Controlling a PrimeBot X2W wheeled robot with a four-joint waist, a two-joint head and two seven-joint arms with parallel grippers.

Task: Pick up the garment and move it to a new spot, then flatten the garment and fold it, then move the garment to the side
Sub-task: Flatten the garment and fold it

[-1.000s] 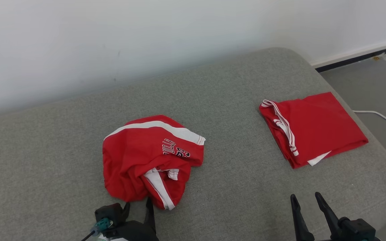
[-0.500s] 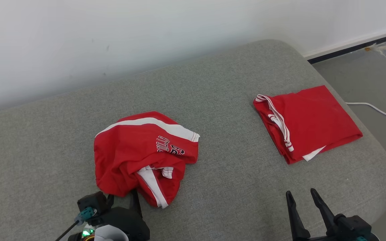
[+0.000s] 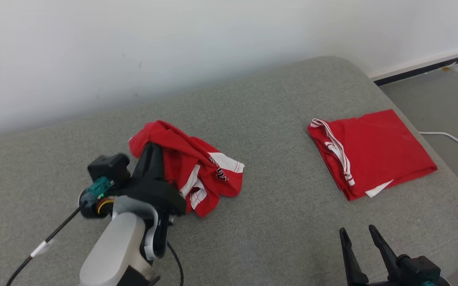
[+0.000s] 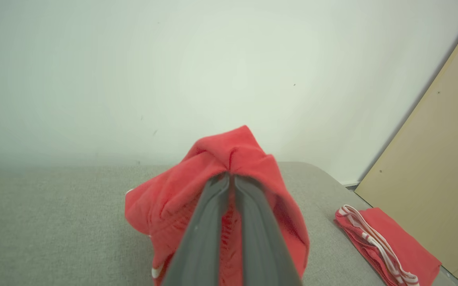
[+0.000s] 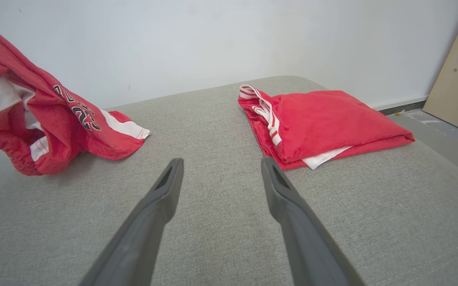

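A crumpled red garment [image 3: 191, 165] with white stripes and dark lettering is partly lifted off the grey cushion [image 3: 276, 222]. My left gripper [image 3: 151, 149] is shut on a bunch of its fabric, and the rest hangs down with its lower end resting on the cushion. In the left wrist view the two fingers meet at the gripper tip [image 4: 231, 176] with red cloth [image 4: 229, 153] draped over them. The same garment [image 5: 46, 115] shows at the left of the right wrist view. My right gripper [image 3: 358, 234] stands open at the lower right above bare cushion, nothing between its fingers [image 5: 169, 178].
A second red garment [image 3: 370, 153] lies folded at the cushion's right end, also seen as a folded pile [image 5: 316, 121] ahead of my right gripper. A white wall runs behind. A white cable [image 3: 451, 139] lies on the floor past the right edge. A tan board [image 4: 431, 178] leans at the right.
My left gripper has closed on the crumpled garment's near edge and lifted it up and away from me; the pile is pulled taller and narrower. The right gripper has stayed put.
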